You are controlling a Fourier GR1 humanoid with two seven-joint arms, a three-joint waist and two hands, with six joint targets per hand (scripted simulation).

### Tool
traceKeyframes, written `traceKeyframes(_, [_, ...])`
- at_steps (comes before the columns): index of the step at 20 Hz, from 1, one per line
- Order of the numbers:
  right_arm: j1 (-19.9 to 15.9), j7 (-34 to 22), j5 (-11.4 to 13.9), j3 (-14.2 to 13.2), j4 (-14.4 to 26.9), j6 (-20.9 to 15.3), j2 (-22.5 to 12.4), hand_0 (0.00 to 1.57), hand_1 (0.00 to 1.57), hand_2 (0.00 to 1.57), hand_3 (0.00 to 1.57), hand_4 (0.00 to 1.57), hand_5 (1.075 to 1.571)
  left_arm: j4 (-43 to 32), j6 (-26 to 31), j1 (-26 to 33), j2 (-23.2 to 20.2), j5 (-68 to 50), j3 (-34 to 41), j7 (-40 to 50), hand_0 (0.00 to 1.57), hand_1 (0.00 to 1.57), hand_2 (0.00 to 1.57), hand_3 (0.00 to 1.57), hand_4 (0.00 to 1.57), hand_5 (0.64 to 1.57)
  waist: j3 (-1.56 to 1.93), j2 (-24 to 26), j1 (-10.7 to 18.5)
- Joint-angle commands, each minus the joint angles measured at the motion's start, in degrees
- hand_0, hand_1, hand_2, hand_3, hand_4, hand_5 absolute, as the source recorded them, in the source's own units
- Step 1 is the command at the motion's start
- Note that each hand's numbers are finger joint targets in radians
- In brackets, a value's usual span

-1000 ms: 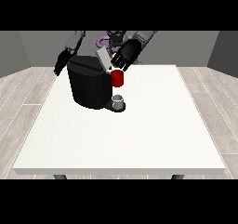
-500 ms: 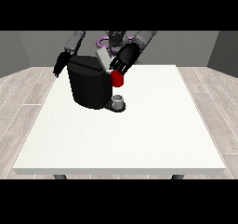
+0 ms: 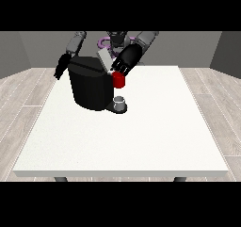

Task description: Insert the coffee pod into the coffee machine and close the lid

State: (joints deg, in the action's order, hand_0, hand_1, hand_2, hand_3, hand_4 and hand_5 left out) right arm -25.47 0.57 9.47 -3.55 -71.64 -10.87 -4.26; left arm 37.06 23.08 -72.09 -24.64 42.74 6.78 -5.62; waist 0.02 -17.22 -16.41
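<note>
Black coffee machine (image 3: 89,87) stands on the white desk (image 3: 141,136), lid (image 3: 104,60) tilted up. Hand at the view's right (image 3: 125,61) reaches over the lid, fingertips at a red thing at the machine (image 3: 118,80); finger state cannot be told. Hand at the view's left (image 3: 61,67) hangs beside the machine, fingers relaxed downward. Grey thing (image 3: 120,101) sits at the machine's base. Versus half a second earlier: little changed.
</note>
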Motion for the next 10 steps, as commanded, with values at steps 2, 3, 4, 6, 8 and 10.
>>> traceKeyframes(2, [0.7, 0.8, -0.5, -0.1, -1.0, 1.0, -0.7, 0.00, 0.00, 0.00, 0.00, 0.00, 1.571, -0.2, -1.1, -0.4, -2.7, 0.8, 0.4, -2.4, 1.20, 1.20, 1.22, 1.17, 0.36, 1.571, -0.01, -0.5, -1.2])
traceKeyframes(3, [0.8, 0.5, -0.7, -0.1, -0.4, 0.9, -0.2, 0.00, 0.00, 0.00, 0.00, 0.00, 1.571, -0.9, 0.1, -0.5, -1.5, 0.1, 0.8, -0.6, 1.20, 1.20, 1.22, 1.18, 0.36, 1.571, 0.00, 0.6, -0.6])
traceKeyframes(4, [-3.7, -2.4, -2.2, -3.0, 1.2, 0.9, -1.8, 0.00, 0.00, 0.00, 0.00, 0.00, 1.571, 0.2, 0.3, -2.5, -2.1, 0.6, 0.2, -1.8, 1.19, 1.19, 1.21, 1.17, 0.36, 1.571, 0.00, -1.8, 0.5])
traceKeyframes(6, [-2.6, -1.7, -0.3, -0.3, -0.7, 0.4, -0.7, 0.00, 0.00, 0.00, 0.00, 0.00, 1.571, 0.1, -5.1, -0.4, 1.5, 2.0, -0.6, 0.2, 1.24, 1.24, 1.26, 1.20, 0.29, 1.571, -0.01, -0.2, -0.9])
traceKeyframes(8, [-0.3, -0.7, 2.0, 2.5, -2.1, -2.5, 2.7, 0.00, 0.00, 0.00, 0.00, 0.00, 1.571, -0.7, -4.6, -0.1, -2.0, 4.0, -1.9, -2.5, 1.23, 1.23, 1.24, 1.16, 0.00, 1.571, -0.01, -1.4, -1.2])
traceKeyframes(10, [1.1, -2.0, -0.5, 1.0, -3.2, 2.4, -1.1, 0.00, 0.00, 0.00, 0.00, 0.00, 1.571, -1.0, -5.6, 2.6, -2.5, 5.1, -2.6, -3.5, 1.22, 1.22, 1.23, 1.10, 0.00, 1.571, -0.02, 0.4, -2.6])
